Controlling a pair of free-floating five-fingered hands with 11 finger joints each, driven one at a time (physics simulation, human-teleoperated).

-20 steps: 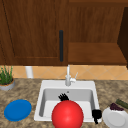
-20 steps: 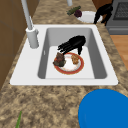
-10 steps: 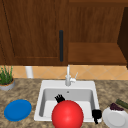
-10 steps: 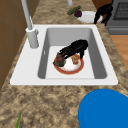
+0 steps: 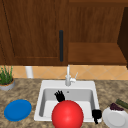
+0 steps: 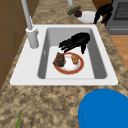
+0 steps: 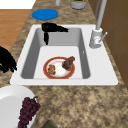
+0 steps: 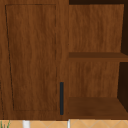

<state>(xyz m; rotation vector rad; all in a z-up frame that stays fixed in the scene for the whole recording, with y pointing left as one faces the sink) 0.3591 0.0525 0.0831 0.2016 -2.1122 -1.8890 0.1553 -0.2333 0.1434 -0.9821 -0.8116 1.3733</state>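
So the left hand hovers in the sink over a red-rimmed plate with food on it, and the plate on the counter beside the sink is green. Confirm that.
Not quite: the plate on the counter is blue, not green, as the left side view shows. The rest holds: the left hand hovers in the sink over the red-rimmed plate with food.

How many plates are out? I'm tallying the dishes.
3: a red-rimmed plate with food in the sink, a blue plate left of it, a white plate right.

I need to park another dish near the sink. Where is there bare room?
Bare counter lies between the blue plate and the sink, and behind the sink's right rim. The basin floor is crowded: red-rimmed plate of food, left hand above it. The right hand hangs beside the white plate.
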